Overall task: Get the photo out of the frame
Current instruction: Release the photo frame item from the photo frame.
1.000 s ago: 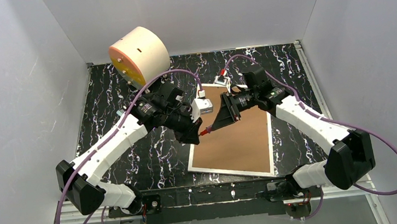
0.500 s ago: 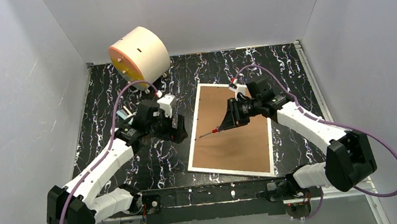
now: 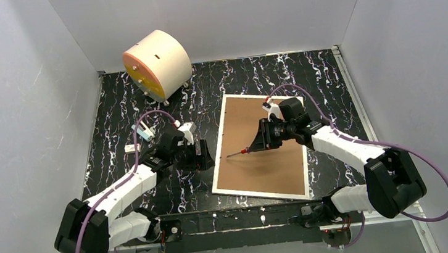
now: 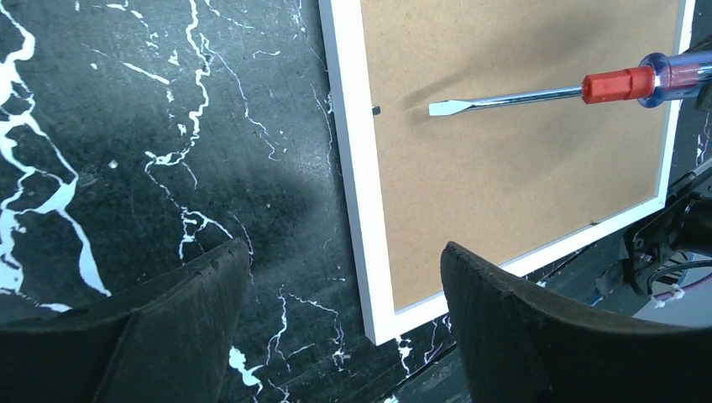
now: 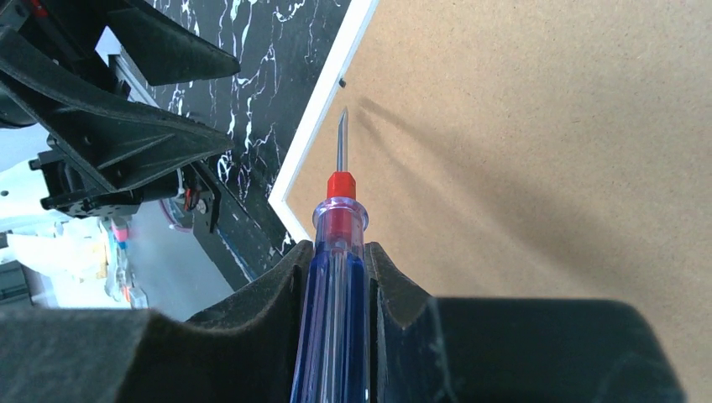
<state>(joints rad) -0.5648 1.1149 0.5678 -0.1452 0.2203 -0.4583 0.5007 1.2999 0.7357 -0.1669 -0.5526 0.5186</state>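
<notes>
The frame (image 3: 218, 149) lies face down on the black marble table, thin white rim around a brown back panel (image 3: 278, 168). The photo is hidden beneath that panel. My right gripper (image 3: 261, 141) is shut on the blue handle of a screwdriver (image 3: 241, 153) with a red collar. In the right wrist view the gripper (image 5: 338, 250) aims the screwdriver (image 5: 339, 197) at a small black tab (image 5: 344, 82) by the frame's left rim. My left gripper (image 3: 205, 160) stands open just left of the frame. In the left wrist view this gripper (image 4: 344, 252) hangs over the frame's rim (image 4: 357, 210), holding nothing.
A cream cylinder with an orange face (image 3: 156, 63) stands at the back left corner. Small white and light-blue bits (image 3: 143, 133) lie on the table behind my left arm. White walls close in three sides.
My left gripper has opened and come down just left of the frame. The right gripper has shifted slightly nearer with the screwdriver still in it.
</notes>
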